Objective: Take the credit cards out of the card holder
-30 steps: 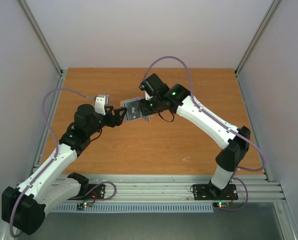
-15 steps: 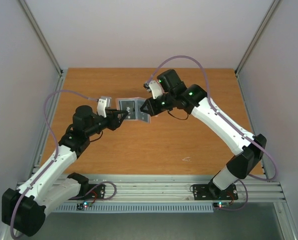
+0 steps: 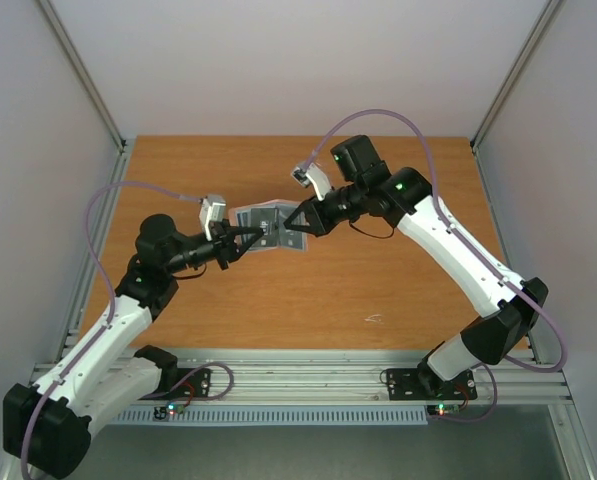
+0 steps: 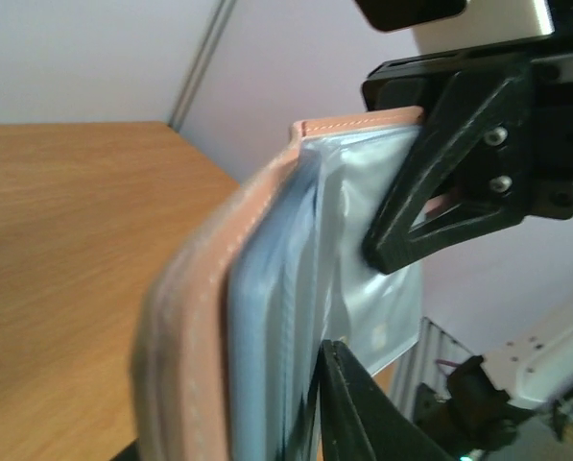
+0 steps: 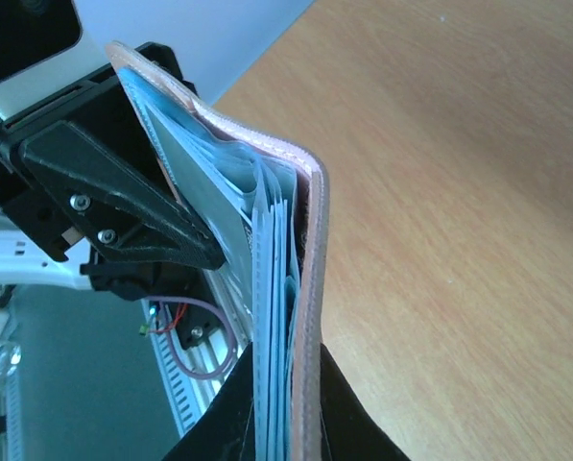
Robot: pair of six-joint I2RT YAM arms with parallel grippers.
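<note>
The left claw (image 3: 257, 237) is pinching the left flap of the card holder (image 3: 269, 216), one finger (image 4: 348, 423) pressing against the light blue-grey inside. The right claw (image 3: 290, 223) is clamping tightly on the opposite flap, its fingers gripping the tan-pink edge from the right. Between them the holder is hanging open, its inside facing the near edge, raised off the worktop (image 3: 308, 290) toward its far side. The left arm (image 3: 118, 320) and right arm (image 3: 458, 260) are reaching in from the near edge.

Bright, even light; close-up card holder (image 4: 267, 307) blurs.
</note>
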